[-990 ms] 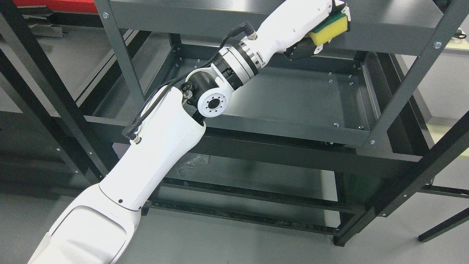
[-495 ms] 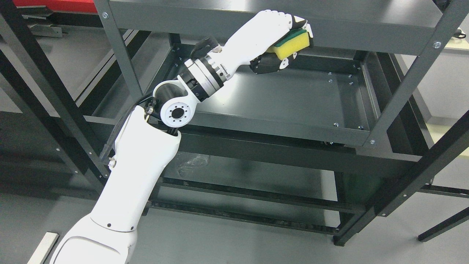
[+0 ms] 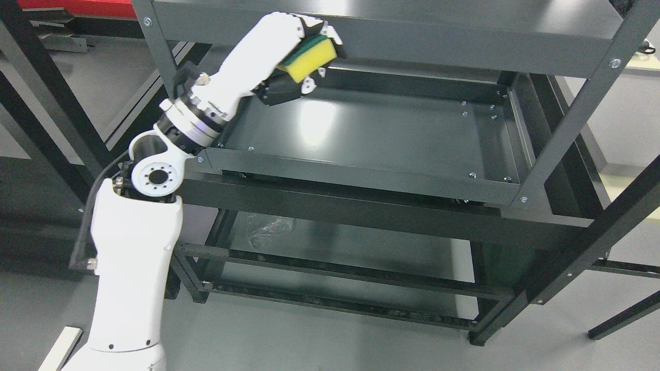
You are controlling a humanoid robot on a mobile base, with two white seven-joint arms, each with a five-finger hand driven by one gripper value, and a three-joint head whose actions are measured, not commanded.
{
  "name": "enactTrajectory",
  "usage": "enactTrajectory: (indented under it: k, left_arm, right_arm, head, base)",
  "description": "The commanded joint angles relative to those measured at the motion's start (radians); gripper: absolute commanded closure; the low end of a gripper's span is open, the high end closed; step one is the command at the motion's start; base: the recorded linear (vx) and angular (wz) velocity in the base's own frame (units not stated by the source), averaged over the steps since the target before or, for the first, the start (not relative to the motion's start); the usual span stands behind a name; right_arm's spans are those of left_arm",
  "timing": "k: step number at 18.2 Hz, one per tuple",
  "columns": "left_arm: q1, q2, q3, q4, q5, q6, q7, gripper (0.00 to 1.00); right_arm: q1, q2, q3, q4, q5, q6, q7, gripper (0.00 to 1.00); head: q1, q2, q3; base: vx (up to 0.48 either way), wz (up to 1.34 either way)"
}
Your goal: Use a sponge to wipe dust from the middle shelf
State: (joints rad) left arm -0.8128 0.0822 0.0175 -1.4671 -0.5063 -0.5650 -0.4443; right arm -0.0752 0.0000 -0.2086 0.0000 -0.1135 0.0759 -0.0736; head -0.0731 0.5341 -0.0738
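My left hand (image 3: 301, 54) is shut on a yellow sponge with a green scouring side (image 3: 309, 57). It holds the sponge in front of the top shelf's front rail (image 3: 464, 44), above the far left part of the middle shelf (image 3: 392, 134). The sponge does not touch the middle shelf. The middle shelf is a dark grey metal tray with a raised rim and a glossy bare surface. My left arm (image 3: 134, 247) rises from the lower left. My right arm is not in view.
The rack's dark grey uprights stand at the left (image 3: 165, 77) and right (image 3: 572, 123). A lower shelf (image 3: 361, 247) holds a crumpled clear plastic scrap (image 3: 265, 226). Black frame legs (image 3: 608, 226) cross at the right. A red panel (image 3: 77, 6) is at top left.
My left hand has swept left with the sponge, from right of the middle of the top rail to its left part. The elbow has swung left and clear of the middle shelf.
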Motion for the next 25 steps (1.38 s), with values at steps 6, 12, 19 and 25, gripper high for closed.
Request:
enactTrajectory:
  k: [6, 12, 19, 25]
  left_arm:
    - [0.093, 0.174, 0.527, 0.025, 0.063, -0.073, 0.002, 1.00]
    - [-0.095, 0.081, 0.309, 0.014, 0.080, -0.079, 0.096, 1.00]
    - [-0.315, -0.065, -0.446, 0.056, 0.123, 0.170, 0.454, 1.00]
    - [-0.336, -0.065, -0.986, 0.085, 0.354, 0.218, 0.572, 1.00]
  right_arm:
    - [0.000, -0.017, 0.000, -0.017, 0.000, 0.001, 0.000, 0.00]
    - [0.000, -0.017, 0.000, -0.017, 0.000, 0.001, 0.000, 0.00]
    - [0.000, -0.017, 0.000, -0.017, 0.000, 0.001, 0.000, 0.00]
    - [0.000, -0.017, 0.000, -0.017, 0.000, 0.001, 0.000, 0.00]
  head:
    - [0.0000, 0.000, 0.000]
    - [0.0000, 0.000, 0.000]
    - [0.0000, 0.000, 0.000]
    - [0.0000, 0.000, 0.000]
  base:
    - [0.000, 0.00]
    - [0.000, 0.00]
    - [-0.002, 0.01]
    - [0.000, -0.01]
